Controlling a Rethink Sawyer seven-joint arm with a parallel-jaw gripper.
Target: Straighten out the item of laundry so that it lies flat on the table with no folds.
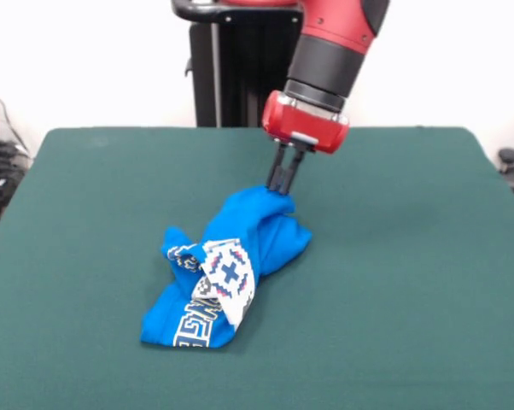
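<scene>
Gripper [282,190]: positioned near the table's centre, slightly toward the far side, hanging from the red and black arm [330,51]. Its two dark fingers [277,175] stand close together, pinched on a raised peak of the T-shirt [231,273], which is pulled up into a point at the fingertips. From that peak the blue fabric slopes down toward the near left, bunched and folded over itself. A white pixel-pattern panel lies across the middle of the heap, and block lettering shows along the near edge. The green table [411,282] surrounds the garment on all sides.
</scene>
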